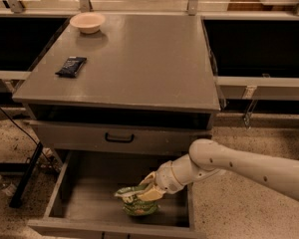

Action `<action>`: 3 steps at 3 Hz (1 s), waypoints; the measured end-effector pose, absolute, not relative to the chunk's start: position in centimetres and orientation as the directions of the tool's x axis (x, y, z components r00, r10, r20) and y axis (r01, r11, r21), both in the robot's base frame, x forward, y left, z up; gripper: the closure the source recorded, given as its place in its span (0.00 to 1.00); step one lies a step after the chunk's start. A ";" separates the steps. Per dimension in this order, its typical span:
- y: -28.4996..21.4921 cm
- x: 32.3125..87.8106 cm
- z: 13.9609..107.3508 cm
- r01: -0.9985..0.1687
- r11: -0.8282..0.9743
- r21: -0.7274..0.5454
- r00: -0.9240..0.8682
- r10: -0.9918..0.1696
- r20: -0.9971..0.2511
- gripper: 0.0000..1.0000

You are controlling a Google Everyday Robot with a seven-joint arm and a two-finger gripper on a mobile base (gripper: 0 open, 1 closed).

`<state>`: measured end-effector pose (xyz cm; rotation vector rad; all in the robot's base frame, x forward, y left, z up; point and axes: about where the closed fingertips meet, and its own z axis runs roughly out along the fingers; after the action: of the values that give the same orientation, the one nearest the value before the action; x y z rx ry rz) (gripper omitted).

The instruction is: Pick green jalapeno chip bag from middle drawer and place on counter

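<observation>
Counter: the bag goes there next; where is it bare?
Counter centre, right and front are bare; bowl and dark packet sit along its left. The tool grips the green jalapeno chip bag in the middle drawer.

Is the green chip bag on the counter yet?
No, the green jalapeno chip bag hangs just above the middle drawer floor, with the gripper at its top.

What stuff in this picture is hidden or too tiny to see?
1. Camera view: the gripper, down in the middle drawer, covers part of the top of the green jalapeno chip bag.
2. Camera view: the right edge cuts off the arm.
3. Camera view: print on the dark packet, on the counter, is too small to read.
</observation>
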<state>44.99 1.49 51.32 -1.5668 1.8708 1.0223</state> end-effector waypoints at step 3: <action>-0.7 44.3 63.2 -0.998 0.054 0.035 -0.063 -0.685 -0.726 1.00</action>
<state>44.30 -0.69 63.16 -1.6836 1.8044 0.7621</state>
